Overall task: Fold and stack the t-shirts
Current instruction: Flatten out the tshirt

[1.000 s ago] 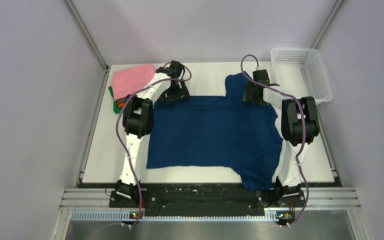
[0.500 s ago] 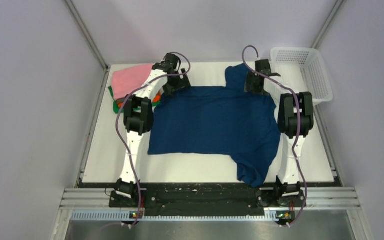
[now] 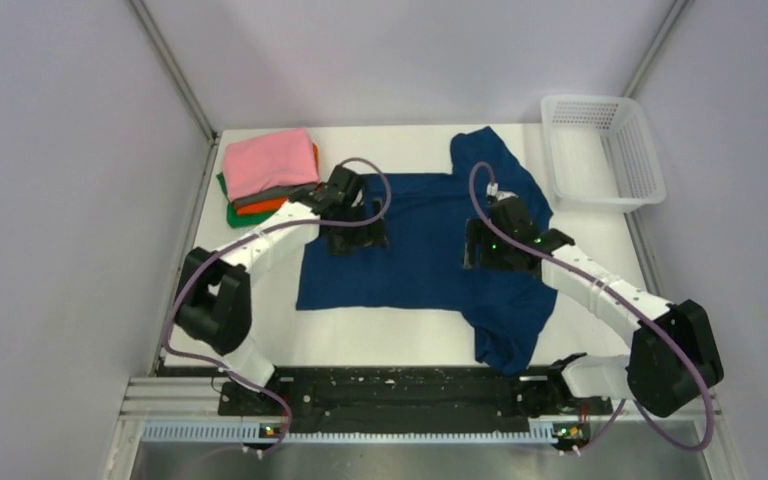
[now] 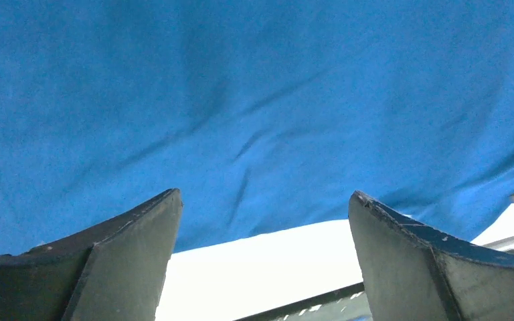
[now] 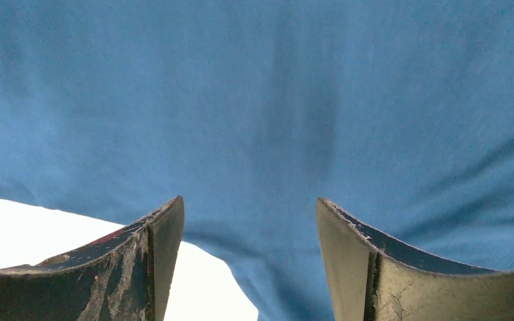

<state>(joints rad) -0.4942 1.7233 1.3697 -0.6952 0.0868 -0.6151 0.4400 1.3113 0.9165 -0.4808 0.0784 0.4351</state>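
A navy blue t-shirt [image 3: 415, 265] lies spread on the white table, one sleeve [image 3: 480, 155] toward the far edge and one [image 3: 508, 335] hanging toward the near edge. My left gripper [image 3: 356, 243] hovers over its left part, open and empty. In the left wrist view, the left gripper [image 4: 264, 197] frames blue cloth [image 4: 254, 107] and its hem. My right gripper [image 3: 486, 256] is over the shirt's right part, open too. The right wrist view shows the right gripper [image 5: 249, 200] above cloth [image 5: 261, 100], holding nothing. Folded t-shirts are stacked at the far left, pink [image 3: 268, 162] on top, with grey, orange and green [image 3: 230, 213] below.
A white mesh basket [image 3: 602, 150] stands at the far right corner. Bare white table [image 3: 380, 335] shows between the shirt's hem and the black front rail [image 3: 390, 385]. Grey walls close in both sides.
Both arms have pulled back from the shirt's far edge to its middle and risen higher. The shirt first slid a little farther away and now lies still. The pink stack is uncovered.
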